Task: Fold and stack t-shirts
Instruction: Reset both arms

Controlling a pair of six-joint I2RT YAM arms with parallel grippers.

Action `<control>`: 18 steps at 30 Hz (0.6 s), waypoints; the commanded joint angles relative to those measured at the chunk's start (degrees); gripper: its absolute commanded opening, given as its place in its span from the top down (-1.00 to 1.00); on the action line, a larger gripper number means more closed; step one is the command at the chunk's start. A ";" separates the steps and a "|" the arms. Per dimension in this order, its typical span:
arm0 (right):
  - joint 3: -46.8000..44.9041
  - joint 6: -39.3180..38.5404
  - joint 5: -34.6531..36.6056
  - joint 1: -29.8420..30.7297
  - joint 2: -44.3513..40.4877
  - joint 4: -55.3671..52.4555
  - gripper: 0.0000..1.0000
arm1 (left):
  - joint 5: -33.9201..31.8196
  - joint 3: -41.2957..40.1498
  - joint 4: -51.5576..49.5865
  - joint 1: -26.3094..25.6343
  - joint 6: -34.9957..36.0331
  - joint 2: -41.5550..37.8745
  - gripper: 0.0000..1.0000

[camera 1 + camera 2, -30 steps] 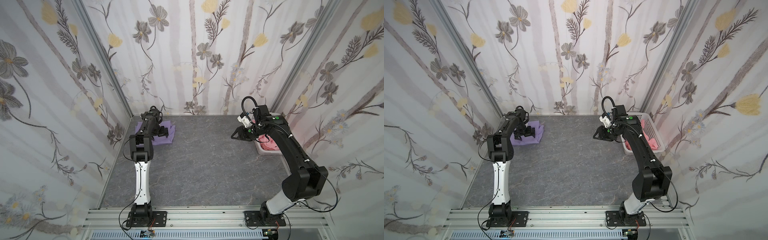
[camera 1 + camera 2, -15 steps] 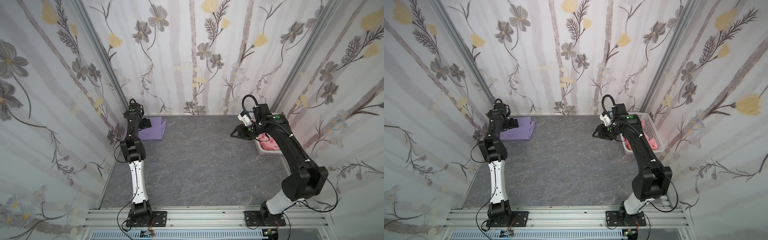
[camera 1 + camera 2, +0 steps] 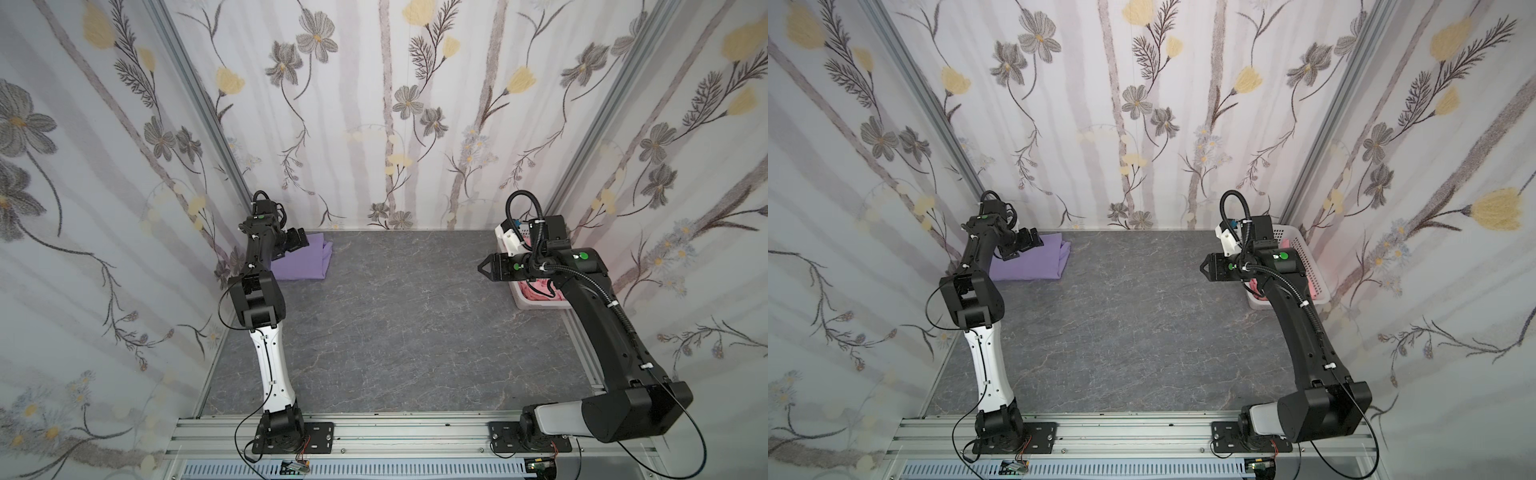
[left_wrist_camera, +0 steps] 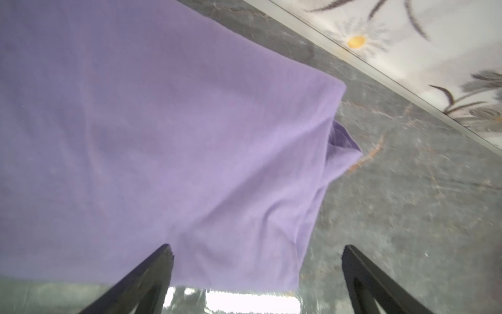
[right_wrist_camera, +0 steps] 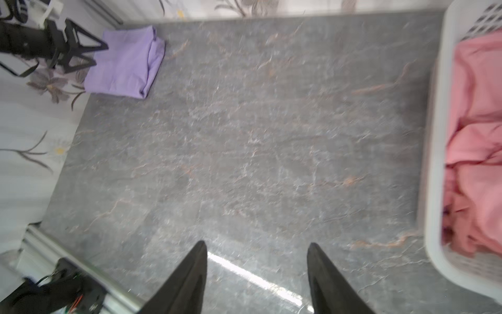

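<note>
A folded lavender-purple cotton t-shirt (image 3: 305,259) lies flat in the far-left corner of the grey marbled table (image 3: 395,316). It is roughly square, its thick fold facing the table's centre. The left gripper (image 4: 256,248) hovers over it, fingers wide apart. The right gripper (image 5: 257,243), fingers apart and empty, is beside a white plastic basket (image 5: 437,163) holding a crumpled salmon-pink garment (image 5: 478,136).

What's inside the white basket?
A crumpled pink garment lies in the basket. Anything under it is covered, so I cannot tell whether more clothes are there.
</note>
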 commanded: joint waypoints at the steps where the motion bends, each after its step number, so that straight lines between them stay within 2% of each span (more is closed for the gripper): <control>1: -4.15 -2.63 3.07 -1.67 -2.84 10.91 -0.18 | 3.91 -12.61 9.18 0.07 1.68 -12.68 -1.00; 4: -12.94 -4.49 4.58 -2.19 -6.91 16.50 -0.16 | 5.72 -30.13 15.99 0.07 2.39 -24.29 -1.00; 7: -29.39 -4.55 11.52 -3.32 -14.57 31.56 -0.22 | 4.55 -53.54 33.56 -0.01 1.16 -35.48 -1.00; 9: -39.38 -3.13 12.88 -5.41 -19.15 41.19 -0.40 | 1.81 -67.81 48.40 -0.01 -1.37 -42.19 -1.00; 10: -42.89 -2.34 13.88 -6.34 -20.72 45.01 -0.62 | 1.35 -74.31 56.05 -0.02 -2.78 -44.95 -1.00; 11: -45.42 -2.23 14.33 -7.06 -21.52 47.76 -0.71 | 1.14 -78.75 61.62 -0.16 -3.43 -46.93 -1.00; 12: -47.31 -2.27 15.06 -7.32 -21.66 49.61 -0.99 | -0.28 -82.67 66.11 -0.63 -3.95 -48.46 -1.00; 14: -49.83 -1.81 15.87 -7.50 -20.89 52.74 -1.00 | -3.50 -86.94 69.92 -1.85 -3.80 -49.40 -1.00; 18: -51.76 0.48 15.54 -7.51 -14.97 57.88 -1.00 | -9.99 -89.65 67.79 -4.23 -0.66 -50.71 -1.00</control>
